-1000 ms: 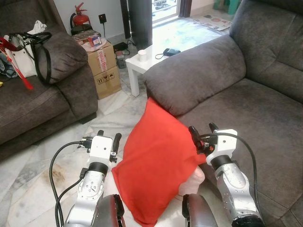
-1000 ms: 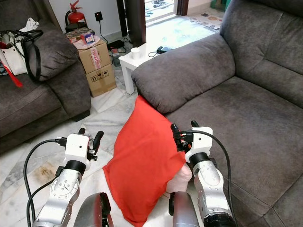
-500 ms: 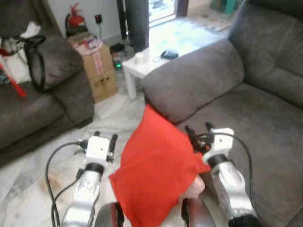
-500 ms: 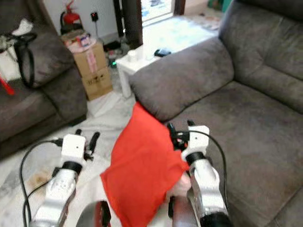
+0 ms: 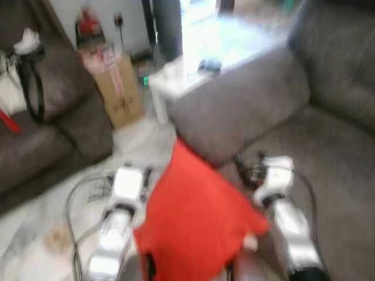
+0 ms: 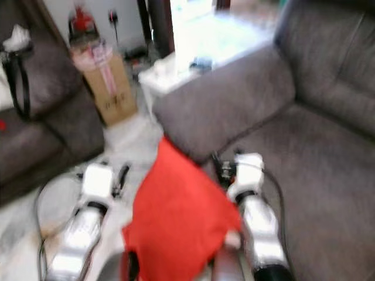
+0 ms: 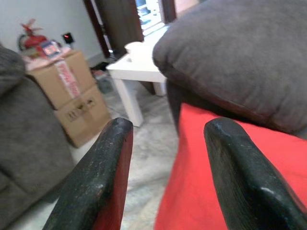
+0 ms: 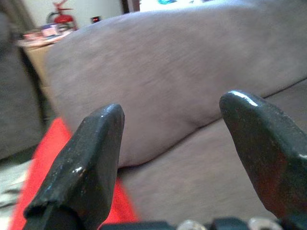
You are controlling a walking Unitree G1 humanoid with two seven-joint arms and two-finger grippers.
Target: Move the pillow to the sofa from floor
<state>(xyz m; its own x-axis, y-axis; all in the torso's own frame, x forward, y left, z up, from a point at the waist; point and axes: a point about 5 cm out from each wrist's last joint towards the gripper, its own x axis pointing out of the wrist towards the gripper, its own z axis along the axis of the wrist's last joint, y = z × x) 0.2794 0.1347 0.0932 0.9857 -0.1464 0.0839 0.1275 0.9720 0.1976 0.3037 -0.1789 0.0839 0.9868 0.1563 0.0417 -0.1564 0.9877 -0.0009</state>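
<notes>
I see the red pillow (image 5: pixel 196 225), a plain square cushion, tilted with one corner pointing up at the sofa (image 5: pixel 304 134) armrest. It sits against the front edge of the grey sofa seat, blurred in my head views.

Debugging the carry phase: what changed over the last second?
Mostly the camera moved; the head views are now blurred. The red pillow stays leaning on the sofa between the left gripper and right gripper, both open, its top corner against the sofa armrest.
</notes>
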